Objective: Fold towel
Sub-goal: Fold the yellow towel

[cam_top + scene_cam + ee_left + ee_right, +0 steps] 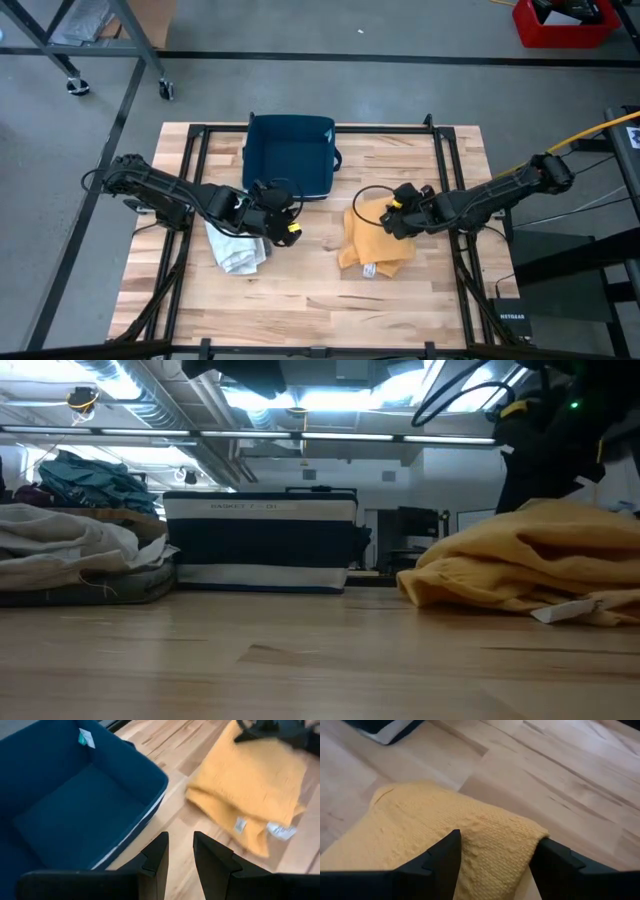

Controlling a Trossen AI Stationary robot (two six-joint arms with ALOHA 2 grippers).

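Observation:
The yellow towel (375, 242) lies bunched in several layers on the wooden table right of centre; it also shows in the low view (530, 565) and the left wrist view (250, 780). My right gripper (392, 222) is open just above the towel's far part. In its wrist view its fingers (495, 845) stand on either side of a raised hump of cloth (490, 832). My left gripper (287, 228) hovers left of centre near the blue basket. Its fingers (181, 842) are a narrow gap apart, with only bare table showing between them. My right gripper comes at the towel slanting down from the table's right side, and its open fingers straddle a hump of the cloth (490, 832). Whether the fingers touch the cloth, I cannot tell. The towel lies slack on the table.
A dark blue fabric basket (290, 155) stands at the far middle of the table. A crumpled whitish towel (238, 250) lies at the left under my left arm. Bare wood runs along the near edge (320, 310).

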